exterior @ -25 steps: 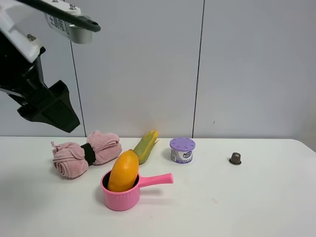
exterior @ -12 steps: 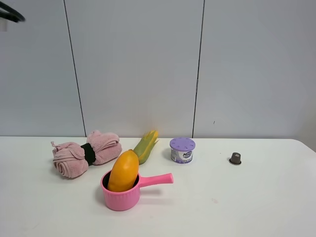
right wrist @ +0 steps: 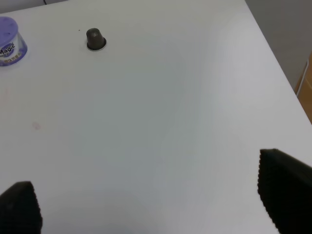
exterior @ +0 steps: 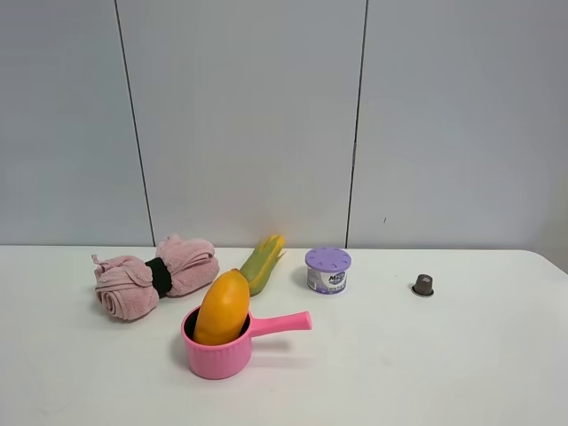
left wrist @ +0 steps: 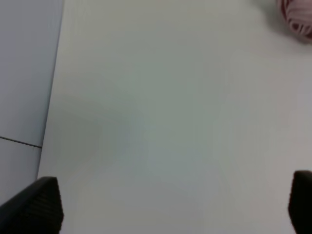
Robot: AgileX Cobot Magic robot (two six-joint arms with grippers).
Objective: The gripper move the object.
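Note:
The orange-yellow mango-like object [exterior: 222,307] stands tilted inside a small pink pot [exterior: 219,353] with a pink handle, left of the middle of the white table. No arm shows in the exterior view. My left gripper [left wrist: 170,204] is open and empty above bare table near its left edge, with only its two black fingertips [left wrist: 41,204] showing. My right gripper [right wrist: 151,204] is open and empty over the table's right part, its black fingertips [right wrist: 285,187] wide apart.
A rolled pink towel [exterior: 153,276] with a black band lies behind the pot, its edge in the left wrist view [left wrist: 297,19]. A green-yellow corn cob [exterior: 263,261], a purple-lidded tub [exterior: 327,270] [right wrist: 9,46] and a small dark capsule [exterior: 423,285] [right wrist: 95,39] stand along the back.
The left arm, which filled the upper left of the exterior view one second ago, has drawn out of that view. The mango, pot and other things have not moved.

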